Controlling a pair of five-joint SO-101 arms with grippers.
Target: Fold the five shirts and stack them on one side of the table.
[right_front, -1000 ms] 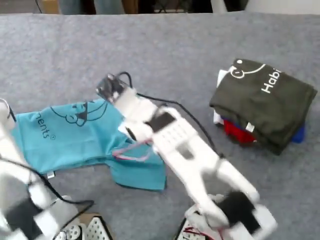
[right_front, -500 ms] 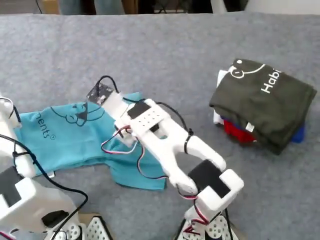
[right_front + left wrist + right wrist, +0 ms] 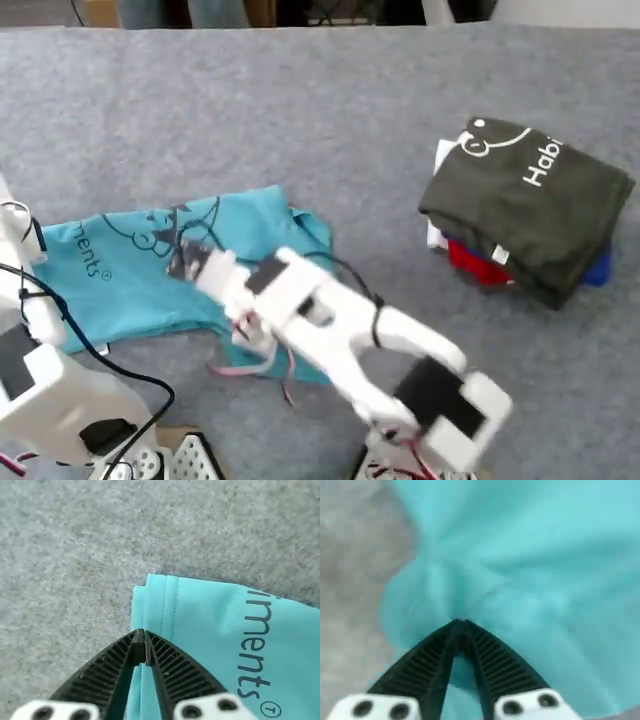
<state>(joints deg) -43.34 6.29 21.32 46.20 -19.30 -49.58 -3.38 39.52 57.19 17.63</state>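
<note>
While left pincer (image 3: 140,647) and right pincer (image 3: 461,630) pinch teal shirt (image 3: 120,270) — right arm (image 3: 340,330) covers part.

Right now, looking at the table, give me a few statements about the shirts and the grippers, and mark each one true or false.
1. The teal shirt lies apart from the stack. True.
2. A red shirt tops the stack. False: a dark shirt is on top, and the red shirt shows beneath it.
3. The right gripper is shut on the teal shirt. True.
4. The left gripper is open over bare table. False: the left gripper is shut on the teal shirt's hem.
</note>
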